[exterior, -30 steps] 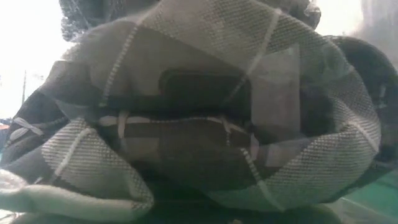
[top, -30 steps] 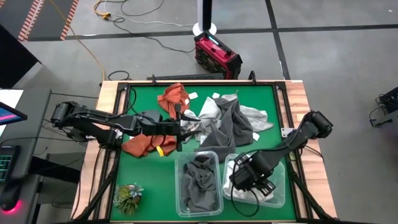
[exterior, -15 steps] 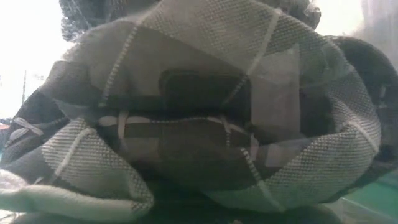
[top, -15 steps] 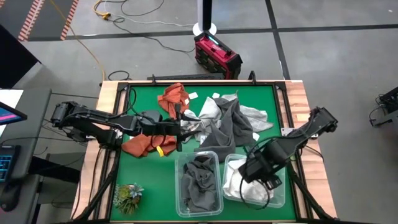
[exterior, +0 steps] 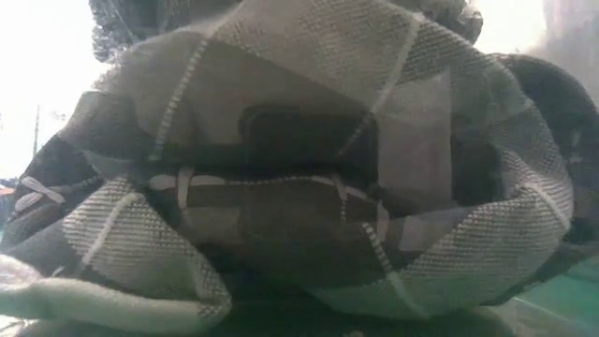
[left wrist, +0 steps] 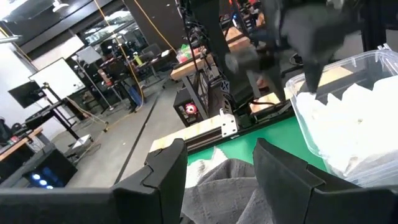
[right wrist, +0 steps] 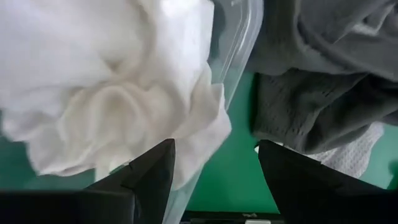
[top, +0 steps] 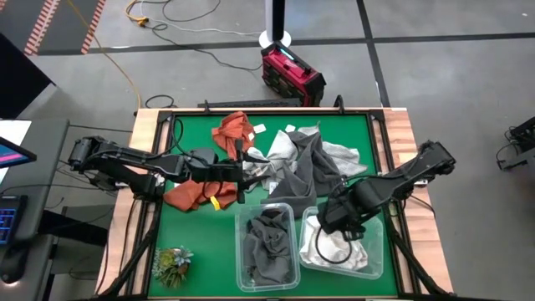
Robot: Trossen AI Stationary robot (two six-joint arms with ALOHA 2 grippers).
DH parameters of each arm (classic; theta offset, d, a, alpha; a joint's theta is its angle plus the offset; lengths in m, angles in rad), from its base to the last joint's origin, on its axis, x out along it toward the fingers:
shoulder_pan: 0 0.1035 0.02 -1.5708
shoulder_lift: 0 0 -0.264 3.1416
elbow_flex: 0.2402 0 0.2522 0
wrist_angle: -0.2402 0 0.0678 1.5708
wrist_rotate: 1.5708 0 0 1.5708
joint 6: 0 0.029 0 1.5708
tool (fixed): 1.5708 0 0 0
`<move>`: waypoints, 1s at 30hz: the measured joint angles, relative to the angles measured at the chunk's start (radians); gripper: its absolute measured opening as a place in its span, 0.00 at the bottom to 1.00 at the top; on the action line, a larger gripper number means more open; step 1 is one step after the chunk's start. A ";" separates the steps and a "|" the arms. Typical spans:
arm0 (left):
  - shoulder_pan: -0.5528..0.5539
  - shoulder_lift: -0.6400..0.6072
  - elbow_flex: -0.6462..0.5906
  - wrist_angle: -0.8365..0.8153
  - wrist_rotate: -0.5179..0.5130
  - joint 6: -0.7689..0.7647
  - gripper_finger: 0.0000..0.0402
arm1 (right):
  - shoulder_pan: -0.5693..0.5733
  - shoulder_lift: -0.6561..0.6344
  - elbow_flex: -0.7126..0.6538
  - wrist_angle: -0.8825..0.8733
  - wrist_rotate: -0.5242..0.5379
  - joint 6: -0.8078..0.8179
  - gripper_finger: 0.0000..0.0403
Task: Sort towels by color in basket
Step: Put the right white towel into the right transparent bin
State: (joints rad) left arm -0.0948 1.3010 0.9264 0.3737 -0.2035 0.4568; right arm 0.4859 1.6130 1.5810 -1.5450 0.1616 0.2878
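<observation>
White towels (top: 338, 249) bunched shapelessly in bin; right tool (top: 334, 219) spread above, empty.

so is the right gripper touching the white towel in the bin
Apart. The right wrist view shows the right gripper open and empty, the white towel beyond.

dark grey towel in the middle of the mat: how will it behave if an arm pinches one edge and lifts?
Likely floppy: the dark grey towel lies crumpled in soft folds, so it should drape and hang. Probably light for its size, being thin cloth. It may drag a neighbour along, since it overlaps the light grey towel in the heap.
</observation>
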 joint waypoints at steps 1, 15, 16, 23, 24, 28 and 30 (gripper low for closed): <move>0.000 0.000 0.000 0.000 0.000 0.000 0.43 | -0.006 0.012 -0.010 -0.002 0.000 -0.001 0.68; 0.000 0.000 0.000 -0.002 0.000 0.003 0.43 | 0.024 0.043 -0.017 0.012 -0.101 -0.044 0.06; 0.000 0.000 0.000 -0.002 0.000 0.003 0.43 | 0.030 0.043 -0.017 0.037 -0.115 -0.044 0.08; 0.000 0.000 0.000 -0.002 0.000 0.003 0.43 | 0.092 0.043 -0.016 0.252 -0.215 -0.133 0.09; 0.000 0.000 0.000 -0.002 0.000 0.003 0.43 | 0.104 0.043 -0.016 0.264 -0.216 -0.161 0.07; 0.000 0.000 0.000 -0.002 0.000 0.003 0.43 | 0.142 0.042 -0.060 0.290 -0.212 -0.293 0.03; 0.000 0.000 0.000 -0.002 0.000 0.003 0.43 | 0.156 0.043 -0.123 0.306 -0.187 -0.312 0.04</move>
State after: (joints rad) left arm -0.0948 1.3010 0.9264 0.3716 -0.2035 0.4595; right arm 0.6421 1.6564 1.4584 -1.2395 -0.0256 -0.0242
